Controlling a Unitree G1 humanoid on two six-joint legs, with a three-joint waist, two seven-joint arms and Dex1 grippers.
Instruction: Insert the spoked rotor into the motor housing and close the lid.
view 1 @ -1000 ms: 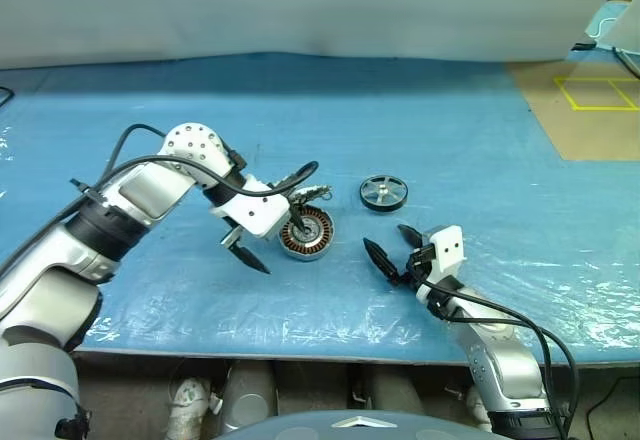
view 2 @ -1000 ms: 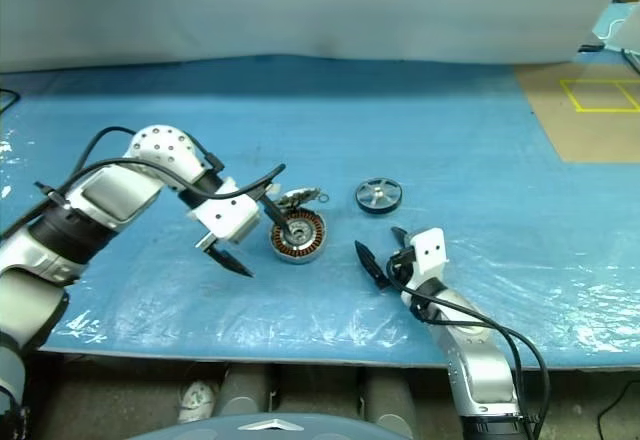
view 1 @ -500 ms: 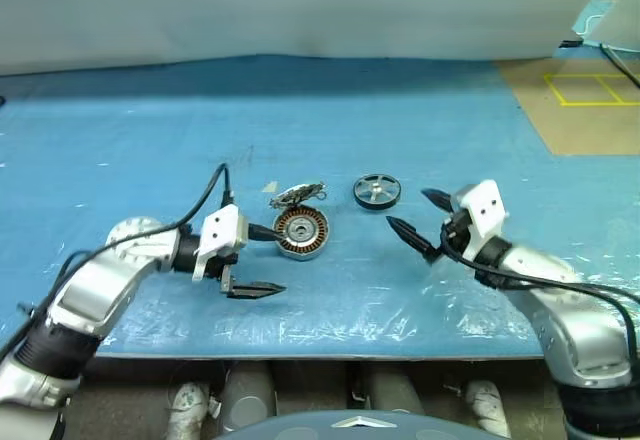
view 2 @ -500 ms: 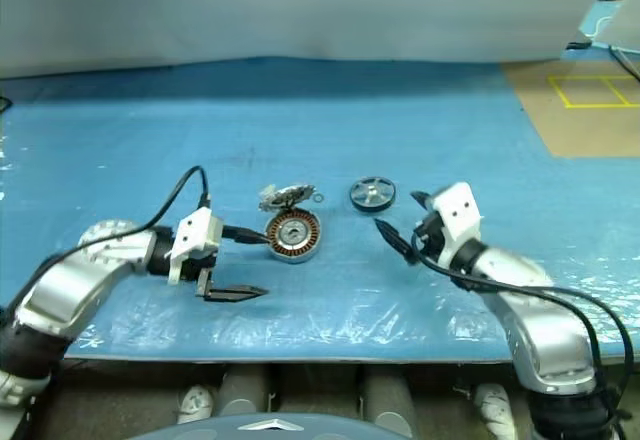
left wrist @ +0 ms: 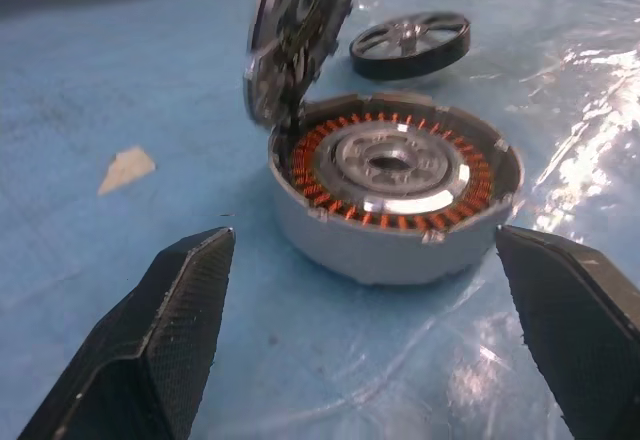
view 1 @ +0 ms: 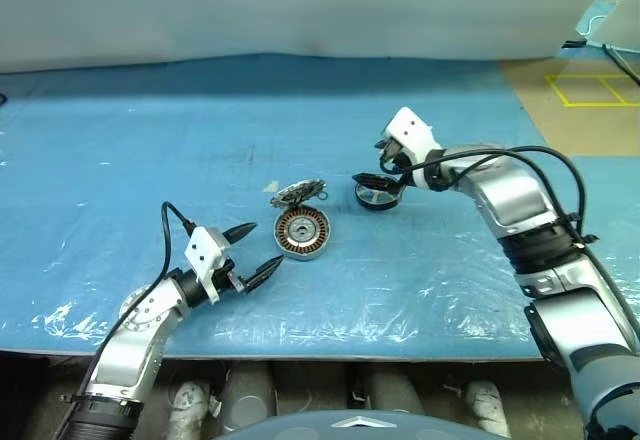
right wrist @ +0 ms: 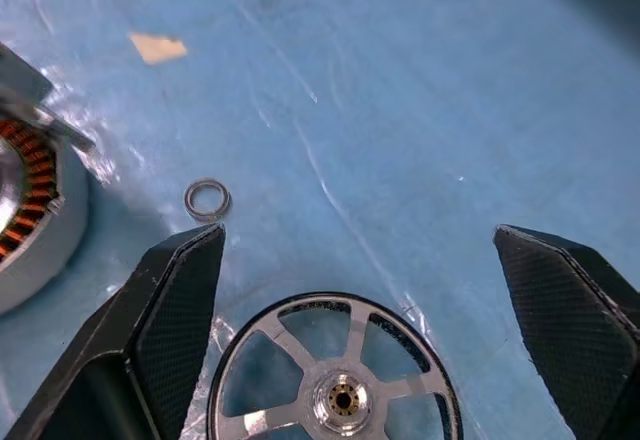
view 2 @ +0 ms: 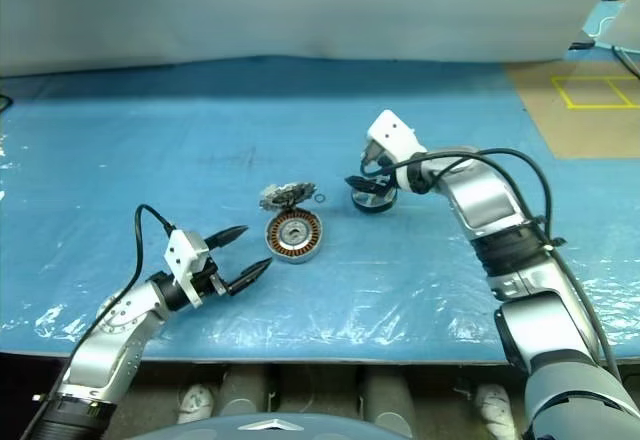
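Observation:
The motor housing (view 1: 302,232) sits open on the blue sheet, with copper windings (left wrist: 325,140) around a silver centre. Its toothed lid (view 1: 298,193) stands tilted up at the far rim. To the right of it lies the black spoked rotor (view 1: 378,193), flat on the sheet. My right gripper (view 1: 375,170) hangs open well above the rotor (right wrist: 335,385), a finger on either side and nothing between them. My left gripper (view 1: 252,252) is open and empty, low and level on the near left, pointing at the housing (left wrist: 395,185) a short way off.
A tiny metal ring (right wrist: 207,199) lies between the housing and the rotor. A tan scrap (right wrist: 157,48) lies left of the lid. A brown board with a yellow square (view 1: 585,90) is at the far right. The table's front edge (view 1: 330,352) runs close behind my left gripper.
My left arm has dropped and drawn back from the housing to the near left, rolling its wrist. My right arm has risen and reached forward over the rotor. Both grippers stayed open.

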